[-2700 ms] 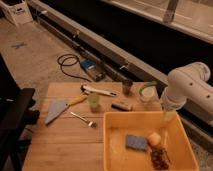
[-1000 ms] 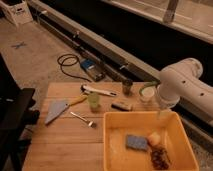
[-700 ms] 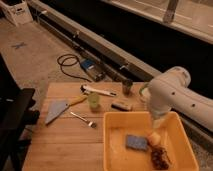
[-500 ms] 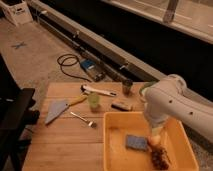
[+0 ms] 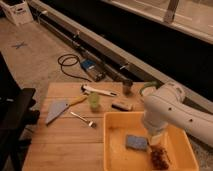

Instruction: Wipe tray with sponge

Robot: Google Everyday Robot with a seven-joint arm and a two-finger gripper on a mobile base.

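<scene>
Sponge [image 5: 136, 142], blue and square, lies flat on the floor of the yellow tray [image 5: 117, 150], just beside the gripper [image 5: 153, 138], on its left side in the camera view. Whether the two touch cannot be told. The gripper hangs low over the middle of the tray, at the end of the thick white arm [image 5: 172, 112], which hides most of it. Its fingers stand wide apart and hold nothing. Just below the gripper, nearer to the camera, a dark brown clump [image 5: 160, 158] lies in the same tray. The tray rests on a wooden table [image 5: 60, 145]. Farther to the left of the gripper are a fork [image 5: 82, 119], a green cup [image 5: 93, 101] and a scraper [image 5: 61, 108] with a yellow handle. Beyond the gripper, a dark cup [image 5: 127, 86] stands near the far edge of the table.
</scene>
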